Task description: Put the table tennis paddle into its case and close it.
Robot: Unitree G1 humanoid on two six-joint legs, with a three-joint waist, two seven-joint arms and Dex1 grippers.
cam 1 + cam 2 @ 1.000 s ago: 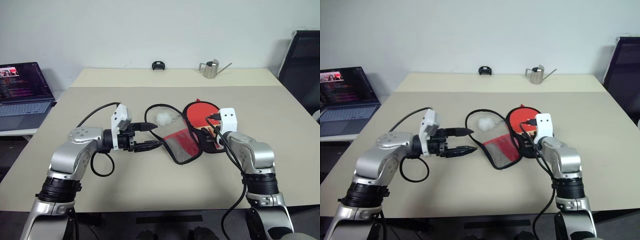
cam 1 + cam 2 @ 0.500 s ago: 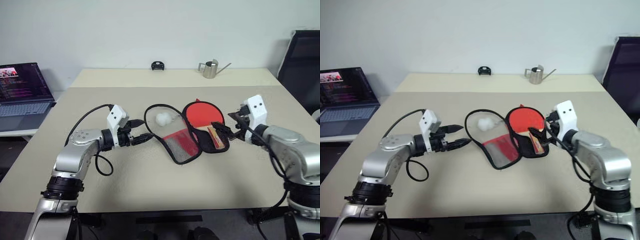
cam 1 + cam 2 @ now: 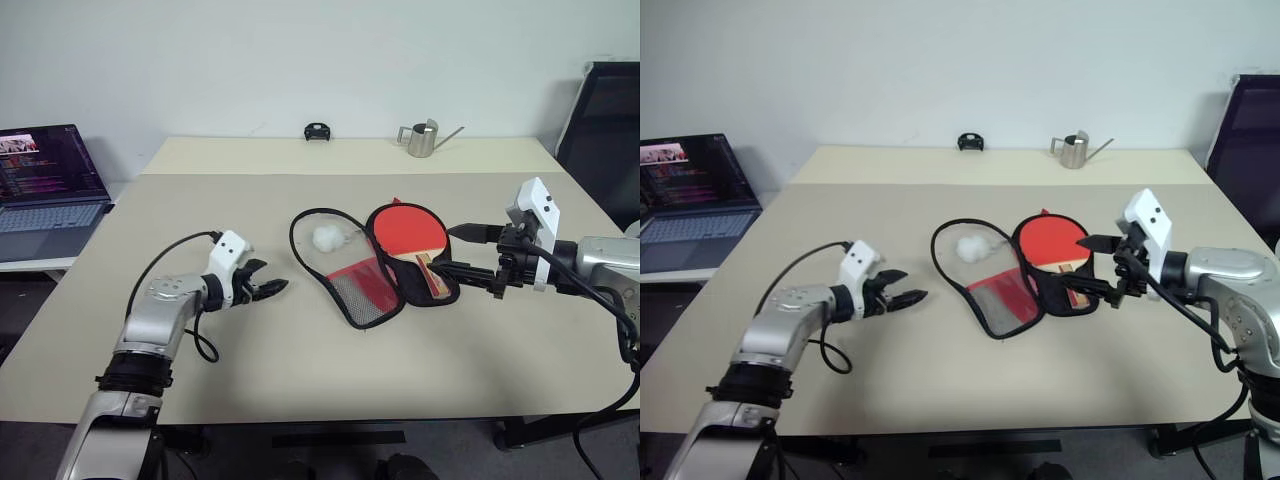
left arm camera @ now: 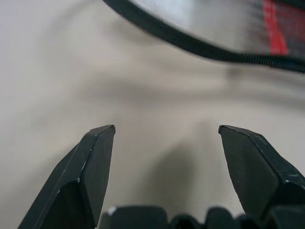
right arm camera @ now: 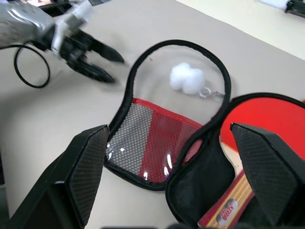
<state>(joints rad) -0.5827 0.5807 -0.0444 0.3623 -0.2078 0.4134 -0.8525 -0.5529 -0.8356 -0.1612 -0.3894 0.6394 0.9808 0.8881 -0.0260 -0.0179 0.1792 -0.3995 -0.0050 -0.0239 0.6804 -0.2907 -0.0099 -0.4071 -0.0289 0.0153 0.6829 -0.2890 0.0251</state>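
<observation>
The case (image 3: 352, 288) lies open in the middle of the table, its red and mesh flap folded out to the left with the white pom-pom (image 3: 327, 237) on the clear part. The table tennis paddle (image 3: 405, 228) rests on the case's black half, handle (image 3: 433, 276) pointing toward the front edge. My right gripper (image 3: 447, 249) hovers open just right of the handle and holds nothing. To the left of the case, apart from it, my left gripper (image 3: 272, 288) stands open and empty low over the table. The right wrist view shows the flap (image 5: 157, 138), the paddle (image 5: 267, 119) and the left gripper (image 5: 90, 57).
A laptop (image 3: 50, 180) sits on a side desk at the left. A metal watering can (image 3: 422, 138) and a small black object (image 3: 318, 131) stand at the table's far edge. A black chair (image 3: 605, 120) is at the right.
My right gripper has pulled back from the paddle handle, up and to the right. My left gripper has drawn away from the case's edge, left and down toward the table. Paddle and case stayed put.
</observation>
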